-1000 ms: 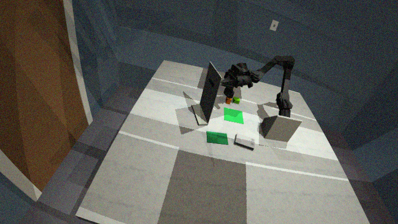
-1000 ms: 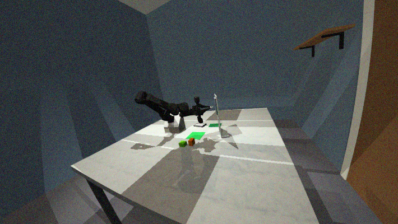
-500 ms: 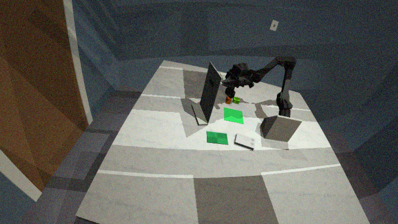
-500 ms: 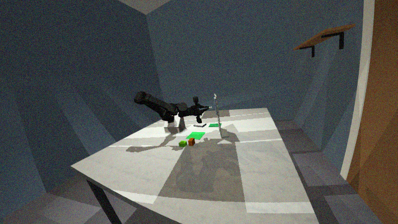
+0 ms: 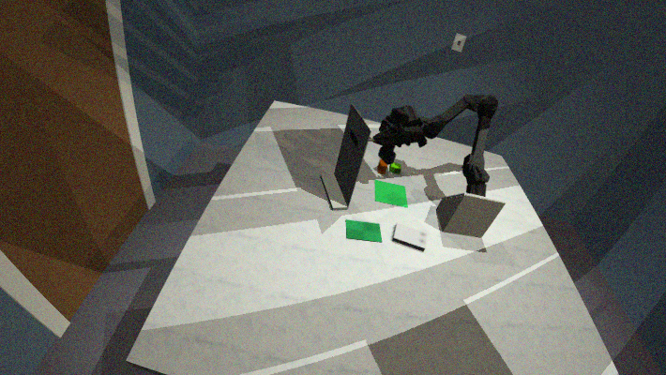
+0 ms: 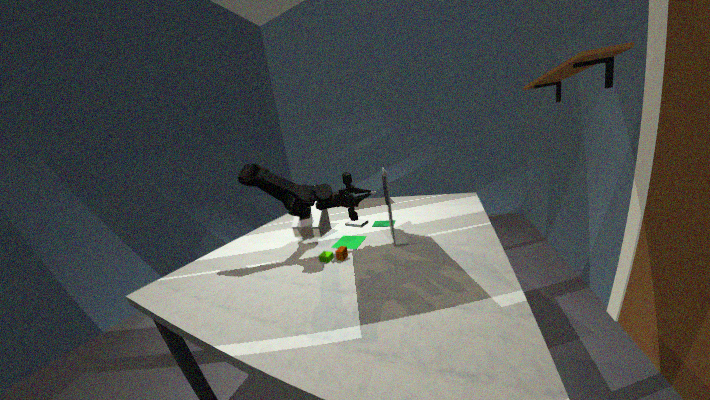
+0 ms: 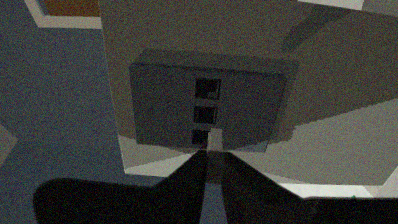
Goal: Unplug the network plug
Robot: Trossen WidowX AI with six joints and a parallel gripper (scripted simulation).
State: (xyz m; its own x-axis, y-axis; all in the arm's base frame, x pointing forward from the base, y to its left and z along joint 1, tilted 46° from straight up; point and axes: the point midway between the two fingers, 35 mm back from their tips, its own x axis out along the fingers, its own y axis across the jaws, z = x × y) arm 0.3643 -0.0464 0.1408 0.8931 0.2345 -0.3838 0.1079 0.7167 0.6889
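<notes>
The upright dark panel (image 5: 353, 161) (image 6: 388, 212) (image 7: 162, 105) shows three socket openings in the wrist view. My gripper (image 5: 376, 139) (image 6: 369, 193) (image 7: 213, 158) is shut on the small pale network plug (image 6: 374, 192) (image 7: 215, 140). In the wrist view the plug overlaps the lowest opening. The exterior view shows a small gap between the plug's front and the panel, so it is out of the socket and held in the air. Its tab cannot be made out. The bright green marked square (image 5: 390, 193) (image 6: 350, 242) lies flat on the table, lower than the gripper and towards the arm's base.
An orange block (image 5: 382, 167) (image 6: 341, 253) and a lime green block (image 5: 395, 168) (image 6: 326, 256) stand near the square. A darker green flat piece (image 5: 363, 231) (image 6: 383, 224) and a white box (image 5: 409, 236) (image 6: 357, 223) lie on its other side. A grey tilted panel (image 5: 474, 217) stands by the arm's base.
</notes>
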